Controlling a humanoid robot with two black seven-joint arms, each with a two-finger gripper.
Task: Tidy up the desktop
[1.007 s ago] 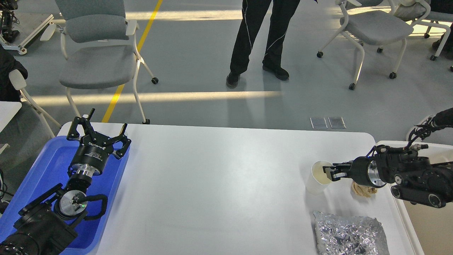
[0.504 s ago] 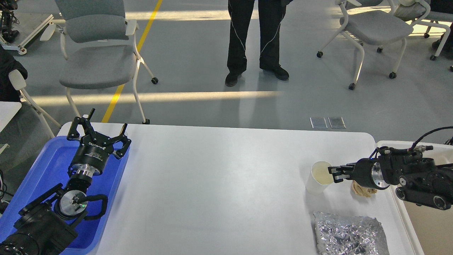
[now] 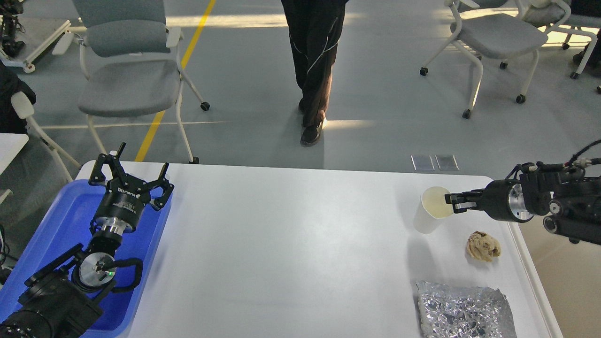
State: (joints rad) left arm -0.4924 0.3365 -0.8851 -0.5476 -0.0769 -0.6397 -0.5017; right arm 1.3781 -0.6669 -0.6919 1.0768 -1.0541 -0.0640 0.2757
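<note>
The white desktop (image 3: 291, 244) fills the middle of the head view. My right gripper (image 3: 451, 203) comes in from the right and is shut on the rim of a white paper cup (image 3: 429, 217), holding it tilted above the desktop's right part. A crumpled brown paper ball (image 3: 482, 245) lies below the cup, and a crinkled foil sheet (image 3: 462, 312) lies at the near right corner. My left gripper (image 3: 129, 171) is open and empty over the far right corner of the blue tray (image 3: 70, 220).
A cream bin (image 3: 573, 291) sits against the desktop's right edge, under my right arm. A person (image 3: 314, 70) walks on the floor beyond the far edge. Grey chairs stand at the far left (image 3: 127, 70) and far right (image 3: 497, 35).
My right gripper has risen and pulled right with the cup, lifting it off the desktop and uncovering the paper ball. The person has stepped left. My left arm has not moved.
</note>
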